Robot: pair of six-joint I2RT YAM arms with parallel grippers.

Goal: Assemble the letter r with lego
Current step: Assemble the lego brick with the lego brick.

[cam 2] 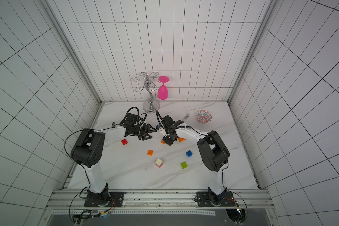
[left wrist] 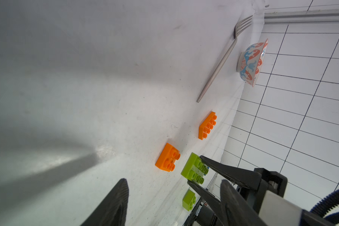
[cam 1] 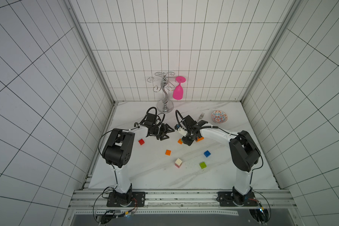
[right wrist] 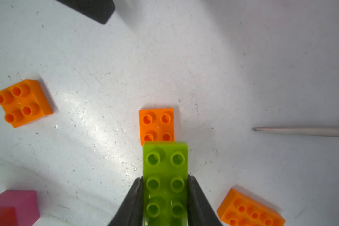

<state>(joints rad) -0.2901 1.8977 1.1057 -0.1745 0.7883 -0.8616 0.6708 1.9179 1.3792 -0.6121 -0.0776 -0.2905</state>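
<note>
My right gripper (right wrist: pixel 164 177) is shut on a long lime green lego brick (right wrist: pixel 165 162), held low over the table just to the right of a square orange brick (right wrist: pixel 156 125). My left gripper (left wrist: pixel 174 203) stands open and empty beside it, its fingers (cam 1: pixel 169 134) pointing toward the right gripper (cam 1: pixel 186 141). In the left wrist view the held lime brick (left wrist: pixel 193 169) shows between the right gripper's fingers (left wrist: pixel 219 168). Loose on the table are a red brick (cam 1: pixel 141 141), an orange square (cam 1: pixel 168 152), a long orange brick (cam 1: pixel 200 139), a blue one (cam 1: pixel 207 153), a small lime one (cam 1: pixel 202 165) and a cream brick stacked on pink (cam 1: pixel 178 162).
A patterned bowl (cam 1: pixel 213 114) and a fork (cam 1: pixel 201 116) lie at the back right. A chrome glass rack (cam 1: pixel 165 106) with a hanging pink glass (cam 1: pixel 178 92) stands at the back wall. Tiled walls close in three sides.
</note>
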